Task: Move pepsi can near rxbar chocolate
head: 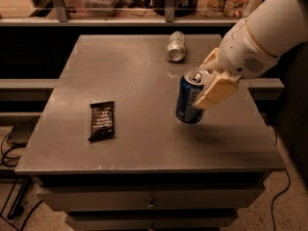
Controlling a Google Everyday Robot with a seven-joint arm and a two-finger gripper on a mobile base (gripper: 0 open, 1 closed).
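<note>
Far off to the gripper's left we've got the rxbar chocolate (pixel 102 121) lying flat on the grey table (pixel 144 153), well apart from everything else. Closer in, up behind the gripper and a bit to its left, a silver can (pixel 176 46) lies on its side near the table's back edge. Then the pepsi can (pixel 191 96) sits right in the gripper (pixel 206 83). The cream fingers (pixel 215 90) are clamped on its upper half, one across the front and one behind. The can is tilted, with its top leaning toward the wrist. It looks to us like it's just off the tabletop, with a shadow under and right of it. The white arm (pixel 269 32) runs off to the upper right.
</note>
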